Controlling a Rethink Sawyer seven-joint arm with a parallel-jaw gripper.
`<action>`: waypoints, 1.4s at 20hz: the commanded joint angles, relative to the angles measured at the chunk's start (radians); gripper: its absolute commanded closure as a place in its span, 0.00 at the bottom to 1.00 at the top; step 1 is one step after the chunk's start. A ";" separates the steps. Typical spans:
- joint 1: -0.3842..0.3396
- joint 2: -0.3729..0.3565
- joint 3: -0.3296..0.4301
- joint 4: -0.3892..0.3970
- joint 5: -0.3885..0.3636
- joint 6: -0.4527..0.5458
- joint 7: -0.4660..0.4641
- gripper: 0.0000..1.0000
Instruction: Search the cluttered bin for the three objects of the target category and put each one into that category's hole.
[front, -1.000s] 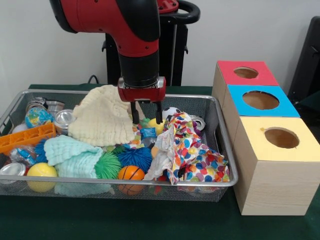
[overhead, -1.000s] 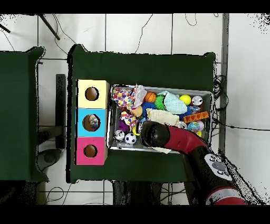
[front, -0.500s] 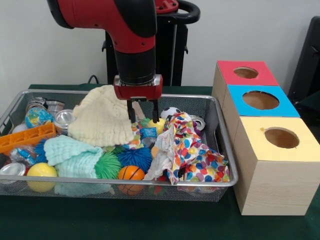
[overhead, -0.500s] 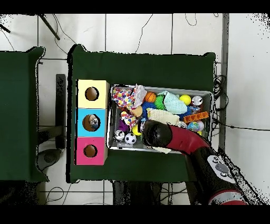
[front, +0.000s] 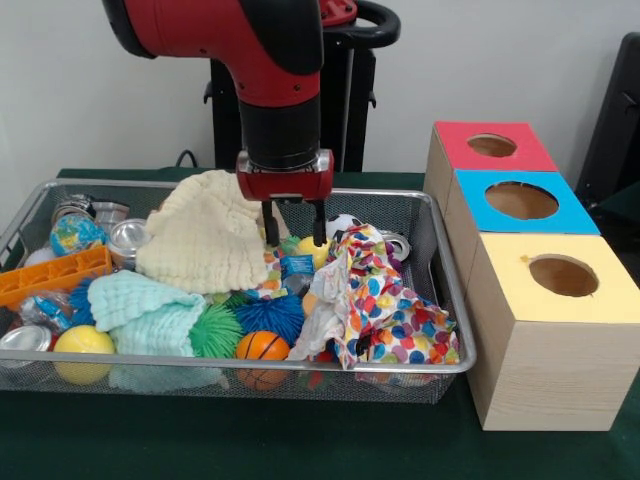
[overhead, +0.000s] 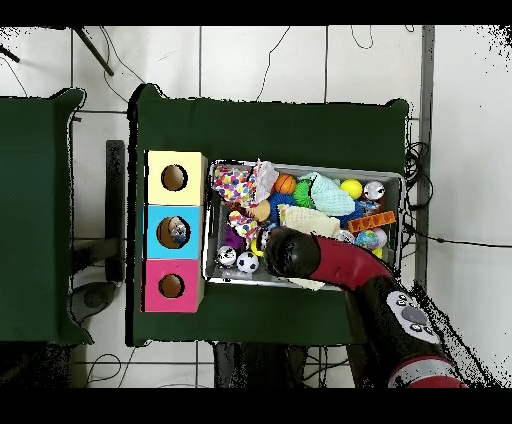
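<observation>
1. The gripper (front: 295, 236) hangs over the far middle of the wire bin (front: 440, 300), fingers apart with nothing between them, tips just above the clutter
2. Directly under the gripper lies a small yellow ball (front: 314, 252); a black-and-white ball (front: 343, 224) sits just right of it
3. A cream cloth (front: 205, 238) lies left of the gripper, a dotted cloth (front: 385, 305) right and nearer
4. An orange basketball (front: 262, 346) rests at the bin's near wall
5. 3 boxes stand right of the bin: red (front: 490, 146), blue (front: 520, 202), yellow (front: 560, 277), each with a hole

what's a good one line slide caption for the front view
Sawyer's open pincer hovers over a cluttered wire bin of balls and cloths, beside three coloured boxes with holes.
</observation>
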 joint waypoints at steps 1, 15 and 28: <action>0.022 0.063 -0.001 -0.054 -0.016 -0.105 0.146 0.00; -0.019 0.153 0.031 -0.124 -0.002 -0.085 0.083 0.00; 0.091 0.047 -0.096 -0.161 -0.055 -0.102 0.090 0.00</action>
